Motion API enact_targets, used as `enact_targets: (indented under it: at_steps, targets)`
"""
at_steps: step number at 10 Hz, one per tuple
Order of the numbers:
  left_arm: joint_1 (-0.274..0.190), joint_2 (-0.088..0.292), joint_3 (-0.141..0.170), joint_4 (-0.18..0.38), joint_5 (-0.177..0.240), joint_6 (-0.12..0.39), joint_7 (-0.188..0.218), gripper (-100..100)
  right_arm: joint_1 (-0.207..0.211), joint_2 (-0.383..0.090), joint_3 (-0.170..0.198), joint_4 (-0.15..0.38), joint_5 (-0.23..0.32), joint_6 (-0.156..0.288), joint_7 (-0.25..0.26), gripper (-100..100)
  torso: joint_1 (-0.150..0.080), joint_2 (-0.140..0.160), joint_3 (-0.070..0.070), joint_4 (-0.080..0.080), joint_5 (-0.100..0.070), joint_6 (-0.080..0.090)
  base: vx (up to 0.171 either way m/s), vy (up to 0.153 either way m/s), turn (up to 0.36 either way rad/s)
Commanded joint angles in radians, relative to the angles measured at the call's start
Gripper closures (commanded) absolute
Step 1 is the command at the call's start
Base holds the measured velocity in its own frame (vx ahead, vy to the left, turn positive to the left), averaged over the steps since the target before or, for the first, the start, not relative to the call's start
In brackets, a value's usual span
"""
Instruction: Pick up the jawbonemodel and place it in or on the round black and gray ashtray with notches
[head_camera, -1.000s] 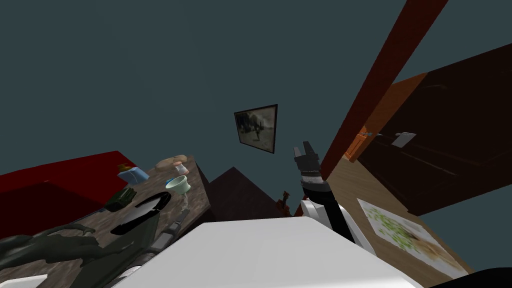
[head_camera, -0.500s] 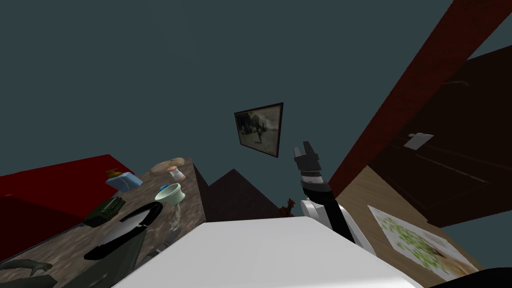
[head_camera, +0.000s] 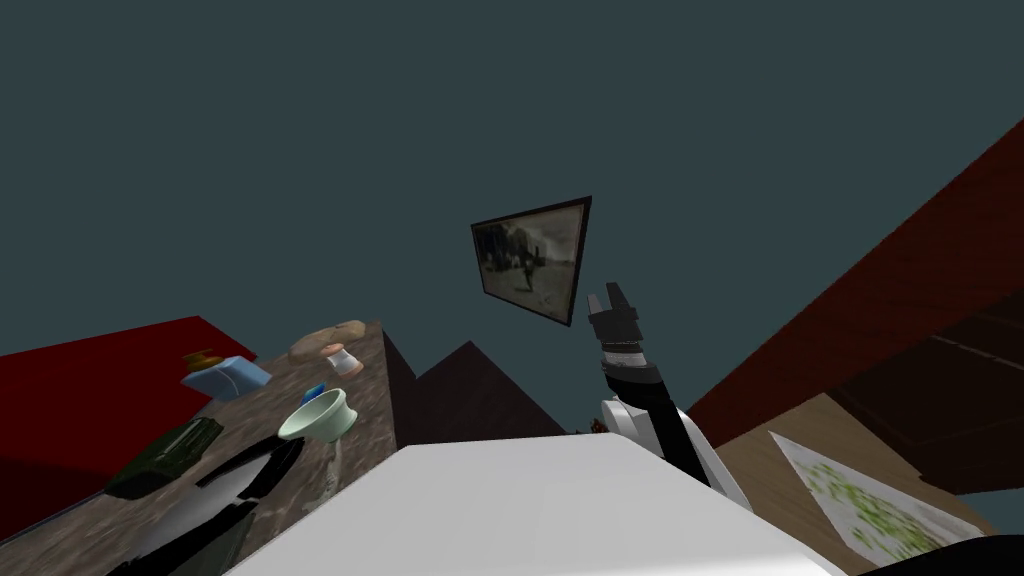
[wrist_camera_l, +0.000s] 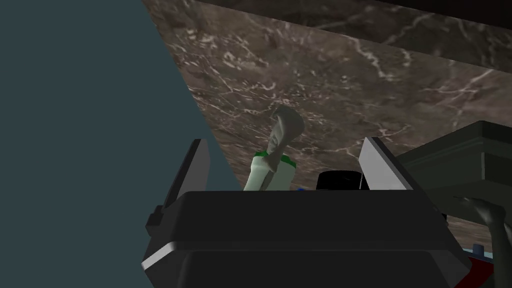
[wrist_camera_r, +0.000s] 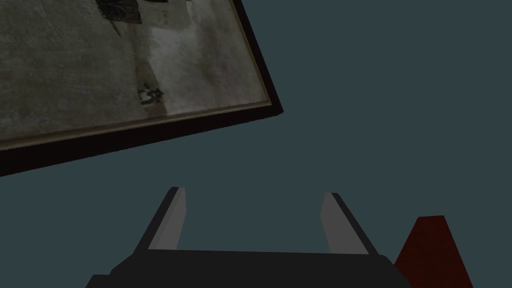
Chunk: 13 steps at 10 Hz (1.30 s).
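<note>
The table (head_camera: 365, 385) has a brown marbled top veined with white. A pale green bowl (head_camera: 318, 415) stands near its edge. At 10 o'clock from the bowl lies a blue box (head_camera: 225, 378), with a small orange thing (head_camera: 203, 358) just behind it. At 12 o'clock sits a small white and pink item (head_camera: 342, 360), and just past it a flat tan lump (head_camera: 325, 340). At 8 o'clock lie a dark green slab (head_camera: 165, 458) and a black and grey dish (head_camera: 275, 462). In the left wrist view a grey bone-like piece stands on the marble, with a round black thing (wrist_camera_l: 340, 179) just beside it.
</note>
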Motion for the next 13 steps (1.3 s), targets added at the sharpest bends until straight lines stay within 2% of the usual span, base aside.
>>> enact_targets:
  at_steps: [1, 4, 8, 9, 10, 11, 13]
  targets:
    - [0.031, 0.05, 0.001, -0.004, 0.006, 0.038, -0.005, -100, 0.0, 0.0, 0.0, 0.0, 0.0, 0.0, 0.0, 0, 0.0, 0.0, 0.0, 0.0, 0.0, 0.0, 0.213, 0.066, 0.036]
    - [0.079, 0.133, -0.001, -0.012, 0.012, 0.085, -0.012, -100, 0.0, 0.0, 0.0, 0.0, 0.0, 0.0, 0.0, 0, -0.002, -0.001, -0.001, 0.0, 0.0, 0.0, 0.191, 0.072, 0.05]
    - [0.122, 0.222, -0.005, -0.018, 0.018, 0.129, -0.021, -100, 0.0, 0.0, 0.0, 0.0, 0.0, 0.0, 0.0, 0, 0.001, 0.002, 0.001, 0.001, 0.001, 0.001, 0.141, 0.078, 0.048]
    - [0.111, 0.206, -0.009, -0.016, 0.016, 0.123, -0.02, -100, 0.0, 0.0, 0.0, 0.0, 0.0, 0.0, 0.0, 0, 0.002, 0.001, 0.001, 0.001, 0.001, 0.002, 0.037, 0.009, 0.054]
    - [0.112, 0.208, -0.009, -0.017, 0.016, 0.128, -0.02, 0, 0.0, 0.0, 0.0, 0.0, 0.0, 0.0, 0.0, 0, 0.0, 0.005, 0.003, 0.002, 0.002, 0.003, 0.0, 0.0, 0.0]
    - [0.085, 0.201, -0.023, 0.019, 0.013, 0.117, -0.022, -100, 0.0, 0.0, 0.0, 0.0, 0.0, 0.0, 0.0, 0, 0.001, 0.007, 0.004, 0.003, 0.003, 0.003, 0.0, -0.015, -0.036]
    - [0.058, 0.193, -0.036, 0.055, 0.009, 0.106, -0.024, -100, -0.001, 0.0, 0.0, 0.0, 0.0, 0.0, 0.0, 0, 0.007, 0.006, 0.004, 0.003, 0.012, 0.005, -0.005, -0.029, -0.048]
